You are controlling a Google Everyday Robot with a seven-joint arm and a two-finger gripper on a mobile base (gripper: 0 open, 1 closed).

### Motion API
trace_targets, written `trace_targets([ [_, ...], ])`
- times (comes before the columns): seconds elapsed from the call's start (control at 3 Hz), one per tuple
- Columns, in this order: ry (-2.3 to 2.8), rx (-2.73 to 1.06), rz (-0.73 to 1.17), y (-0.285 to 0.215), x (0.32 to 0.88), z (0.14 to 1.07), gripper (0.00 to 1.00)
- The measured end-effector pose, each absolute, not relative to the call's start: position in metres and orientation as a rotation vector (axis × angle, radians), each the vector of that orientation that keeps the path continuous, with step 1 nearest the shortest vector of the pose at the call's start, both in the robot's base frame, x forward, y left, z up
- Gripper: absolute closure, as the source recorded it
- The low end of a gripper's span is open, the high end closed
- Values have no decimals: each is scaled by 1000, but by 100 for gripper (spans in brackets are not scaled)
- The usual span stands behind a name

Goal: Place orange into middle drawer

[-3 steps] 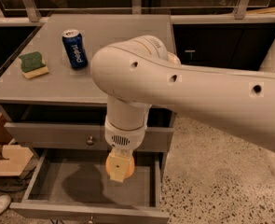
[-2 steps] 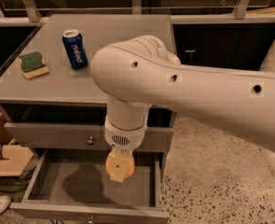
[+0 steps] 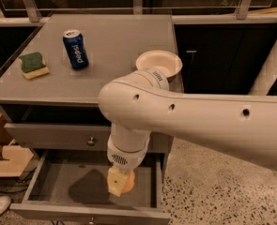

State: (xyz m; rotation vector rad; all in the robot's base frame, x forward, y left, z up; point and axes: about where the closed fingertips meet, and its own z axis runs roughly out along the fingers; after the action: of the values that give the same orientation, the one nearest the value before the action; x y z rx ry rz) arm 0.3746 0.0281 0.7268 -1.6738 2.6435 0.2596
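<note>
White arm (image 3: 199,121) bent downward; gripper (image 3: 120,185) over middle drawer (image 3: 53,177), jaws clamped on orange (image 3: 129,182).

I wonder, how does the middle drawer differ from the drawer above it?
The middle drawer is pulled out, the upper drawer shut. The gripper holds the orange over the middle drawer's inside; the upper drawer shows only its front. Both are grey.

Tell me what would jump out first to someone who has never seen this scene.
The big white robot arm sweeps in from the right and fills the middle of the view. Its gripper hangs over the open grey middle drawer at the bottom, shut on a small round orange fruit. Behind, a blue soda can stands on the grey cabinet top.
</note>
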Motion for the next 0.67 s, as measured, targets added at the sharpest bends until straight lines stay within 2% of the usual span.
trace_targets([
  [0.67,2670,-1604,263,28,377,715,100],
])
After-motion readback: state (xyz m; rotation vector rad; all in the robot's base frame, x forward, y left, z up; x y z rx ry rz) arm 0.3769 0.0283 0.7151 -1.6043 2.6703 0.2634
